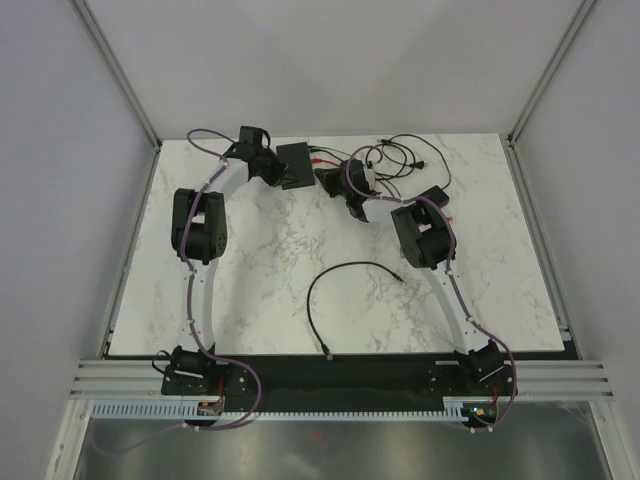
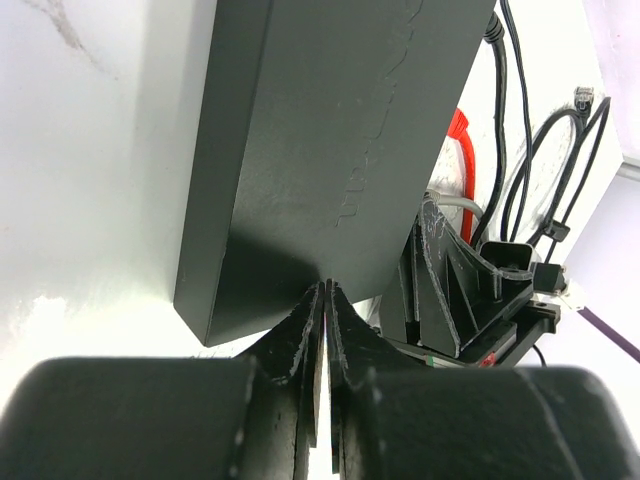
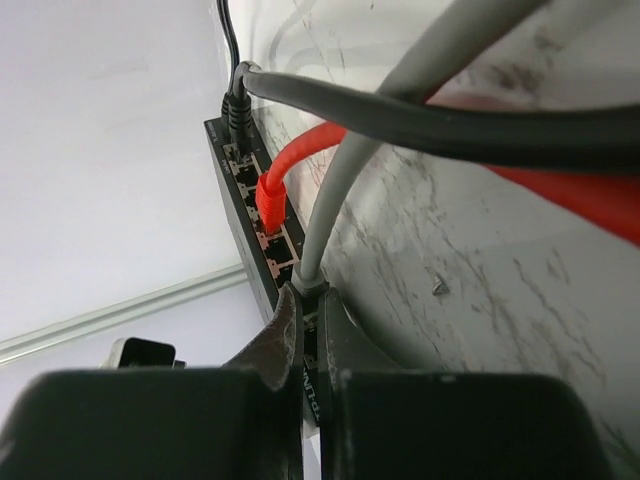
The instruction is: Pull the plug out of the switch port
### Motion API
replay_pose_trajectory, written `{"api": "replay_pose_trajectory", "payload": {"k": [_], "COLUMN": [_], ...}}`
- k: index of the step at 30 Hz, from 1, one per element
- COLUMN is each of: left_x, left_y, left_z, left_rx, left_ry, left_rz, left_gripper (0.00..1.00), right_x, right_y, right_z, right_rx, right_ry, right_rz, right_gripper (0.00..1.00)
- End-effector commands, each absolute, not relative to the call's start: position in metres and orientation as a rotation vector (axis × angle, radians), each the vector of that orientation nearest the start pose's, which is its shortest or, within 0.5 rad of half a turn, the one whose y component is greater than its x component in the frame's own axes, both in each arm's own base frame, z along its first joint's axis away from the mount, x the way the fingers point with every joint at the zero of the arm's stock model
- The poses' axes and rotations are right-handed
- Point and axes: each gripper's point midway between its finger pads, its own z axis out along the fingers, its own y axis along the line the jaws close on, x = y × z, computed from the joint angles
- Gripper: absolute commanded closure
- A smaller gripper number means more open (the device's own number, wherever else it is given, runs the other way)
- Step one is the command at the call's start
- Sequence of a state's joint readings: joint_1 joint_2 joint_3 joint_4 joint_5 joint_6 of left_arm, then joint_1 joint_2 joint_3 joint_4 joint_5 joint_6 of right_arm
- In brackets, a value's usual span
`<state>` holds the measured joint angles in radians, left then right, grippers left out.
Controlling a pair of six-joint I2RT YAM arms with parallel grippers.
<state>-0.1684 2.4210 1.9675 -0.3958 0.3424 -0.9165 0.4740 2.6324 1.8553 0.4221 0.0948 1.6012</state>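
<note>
Right gripper is pinched shut on the grey plug, which sits in the switch at the far edge of the table. Left gripper, fingers together, seems to pin the switch's edge. With the grasp apparently made, the next move is a straight pull away from the ports. Red cable and black cables crowd the neighbouring sockets.

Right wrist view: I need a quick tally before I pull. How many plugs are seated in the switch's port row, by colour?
black plugs: 2
red plug: 1
grey plug: 1
Total: 4 plugs seated in the switch
</note>
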Motion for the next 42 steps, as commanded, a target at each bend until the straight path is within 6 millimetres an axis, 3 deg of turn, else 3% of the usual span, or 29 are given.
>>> {"api": "replay_pose_trajectory", "payload": {"k": [1, 5, 9, 14, 16, 17, 18, 20, 23, 25, 26, 27, 28, 30, 35, 39, 42], "left_x": [0.546, 0.545, 0.545, 0.547, 0.547, 0.547, 0.547, 0.546, 0.545, 0.544, 0.543, 0.543, 0.542, 0.543, 0.540, 0.539, 0.538], "left_y": [-0.168, -0.167, -0.168, -0.167, -0.166, -0.166, -0.166, -0.166, -0.168, -0.167, -0.166, -0.166, -0.166, -0.166, -0.164, -0.164, -0.163], "left_z": [0.008, 0.004, 0.004, 0.006, 0.007, 0.007, 0.007, 0.007, 0.005, 0.003, 0.002, 0.001, 0.001, 0.002, -0.002, -0.004, -0.003], "left_rx": [-0.889, -0.899, -0.900, -0.894, -0.899, -0.895, -0.894, -0.891, -0.894, -0.895, -0.897, -0.897, -0.896, -0.896, -0.905, -0.919, -0.921], "left_ry": [2.563, 2.570, 2.572, 2.565, 2.563, 2.566, 2.565, 2.569, 2.579, 2.582, 2.584, 2.585, 2.587, 2.584, 2.592, 2.595, 2.595], "left_rz": [-0.712, -0.711, -0.716, -0.717, -0.715, -0.715, -0.716, -0.715, -0.728, -0.719, -0.716, -0.713, -0.710, -0.712, -0.696, -0.693, -0.689], "left_gripper": [0.89, 0.89, 0.90, 0.90, 0.90, 0.90, 0.90, 0.90, 0.90, 0.90, 0.90, 0.90, 0.90, 0.90, 0.90, 0.90, 0.91], "right_x": [0.619, 0.614, 0.605, 0.617, 0.622, 0.629, 0.625, 0.629, 0.630, 0.627, 0.616, 0.619, 0.614, 0.617, 0.616, 0.614, 0.620], "right_y": [0.317, 0.308, 0.315, 0.310, 0.297, 0.296, 0.290, 0.278, 0.274, 0.274, 0.272, 0.282, 0.282, 0.293, 0.302, 0.288, 0.280], "right_z": [0.010, -0.002, -0.019, 0.003, 0.001, 0.013, 0.004, 0.011, 0.014, 0.010, -0.011, -0.005, -0.013, -0.008, -0.010, -0.011, -0.003], "right_rx": [1.294, 1.277, 1.450, 1.383, 1.363, 1.278, 1.265, 1.164, 1.105, 1.135, 1.187, 1.254, 1.294, 1.348, 1.486, 1.502, 1.392], "right_ry": [1.833, 1.892, 1.846, 1.815, 1.845, 1.854, 1.911, 1.949, 1.978, 1.986, 2.010, 1.959, 1.949, 1.897, 1.797, 1.774, 1.827], "right_rz": [1.038, 0.930, 1.105, 1.074, 0.964, 0.924, 0.838, 0.701, 0.634, 0.651, 0.662, 0.798, 0.830, 0.945, 1.091, 1.011, 0.875], "right_gripper": [1.00, 1.00, 1.00, 1.00, 1.00, 1.00, 1.00, 1.00, 1.00, 1.00, 1.00, 1.00, 1.00, 1.00, 1.00, 1.00, 1.00]}}
